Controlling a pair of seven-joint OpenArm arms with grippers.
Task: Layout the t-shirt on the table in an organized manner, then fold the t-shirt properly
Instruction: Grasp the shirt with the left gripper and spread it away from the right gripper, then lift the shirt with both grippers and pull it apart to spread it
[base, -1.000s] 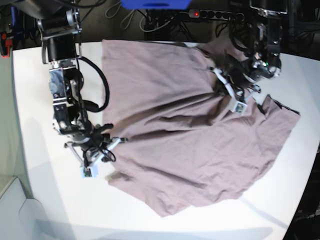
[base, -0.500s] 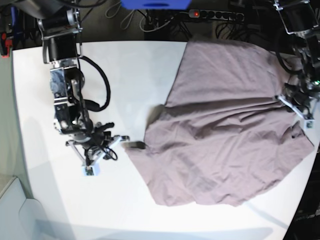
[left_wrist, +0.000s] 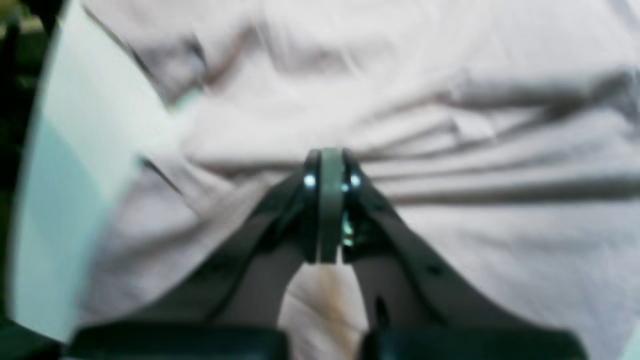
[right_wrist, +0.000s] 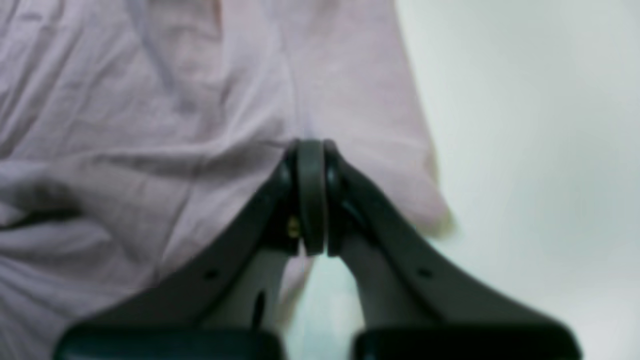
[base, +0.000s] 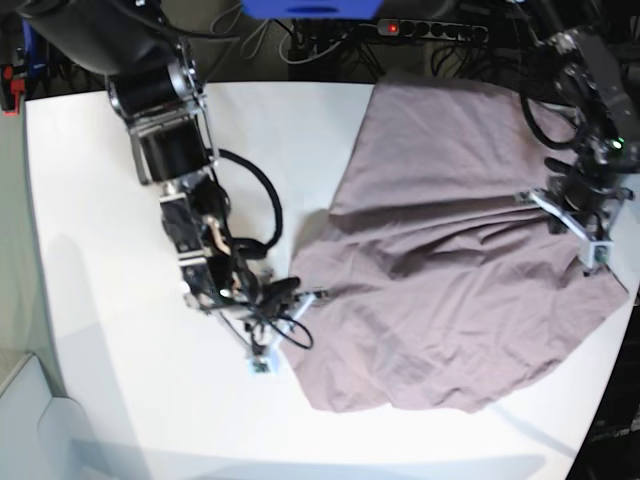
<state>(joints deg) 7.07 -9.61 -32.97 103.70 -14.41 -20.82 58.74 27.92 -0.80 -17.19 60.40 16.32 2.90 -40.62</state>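
The mauve t-shirt lies crumpled on the right half of the white table, its right corner near the table's rim. My left gripper is shut and empty above the shirt near its right side, and long creases run out from below it. In the left wrist view the shut tips are above gathered t-shirt fabric. My right gripper rests shut at the shirt's left edge. In the right wrist view its tips sit on the t-shirt, with bare table to the right. Collar and sleeves are hidden.
A power strip with a red light and loose cables lie behind the table's far edge, beside a blue object. The table's right rim runs close to the shirt. The bare table shows left of the left wrist.
The left gripper dragged the shirt from the table's middle to the right half. The right arm, left behind shut on bare table, has now reached right to the shirt's left edge.
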